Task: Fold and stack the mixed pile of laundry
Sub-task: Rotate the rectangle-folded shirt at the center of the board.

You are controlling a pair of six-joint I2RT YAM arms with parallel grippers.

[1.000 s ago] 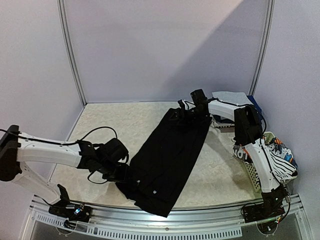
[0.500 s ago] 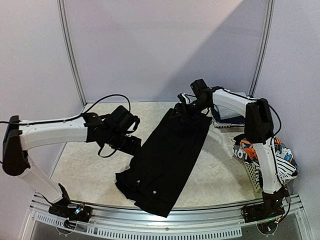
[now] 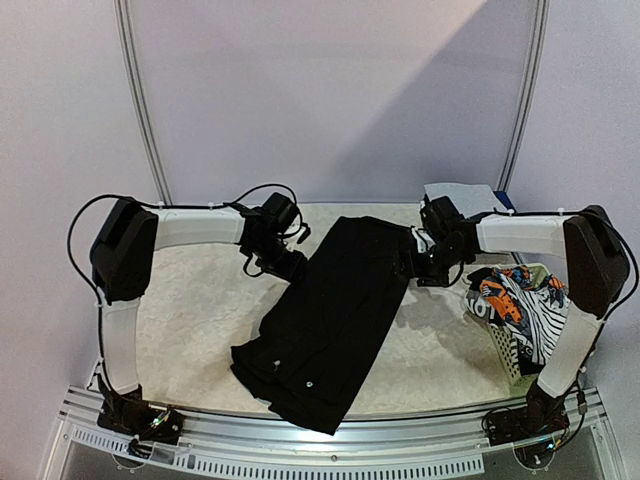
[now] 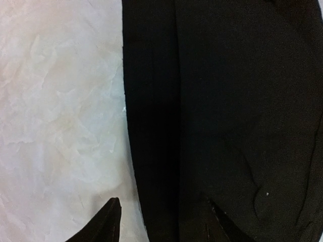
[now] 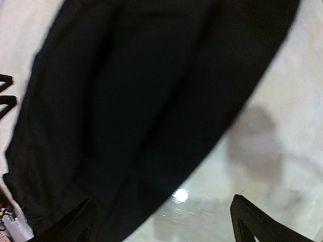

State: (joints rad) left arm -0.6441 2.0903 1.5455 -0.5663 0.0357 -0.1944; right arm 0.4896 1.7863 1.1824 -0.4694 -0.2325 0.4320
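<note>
- long black cloth garment (image 3: 325,320) laid flat, diagonal on beige marbled table (image 3: 190,300), near end rumpled close to front edge
- left gripper (image 3: 295,268) at garment's far left edge
- right gripper (image 3: 413,262) at garment's far right edge
- white lattice plastic basket (image 3: 508,352) on right side, orange-black-white printed and striped cloths (image 3: 515,300) heaped in it, spilling over rim
- grey folded cloth (image 3: 462,196) at back right corner

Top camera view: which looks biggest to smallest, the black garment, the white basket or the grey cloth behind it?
1. Black garment, clearly largest.
2. White basket next.
3. Grey cloth smallest, but it lies farther away, so that is unsure.
</note>
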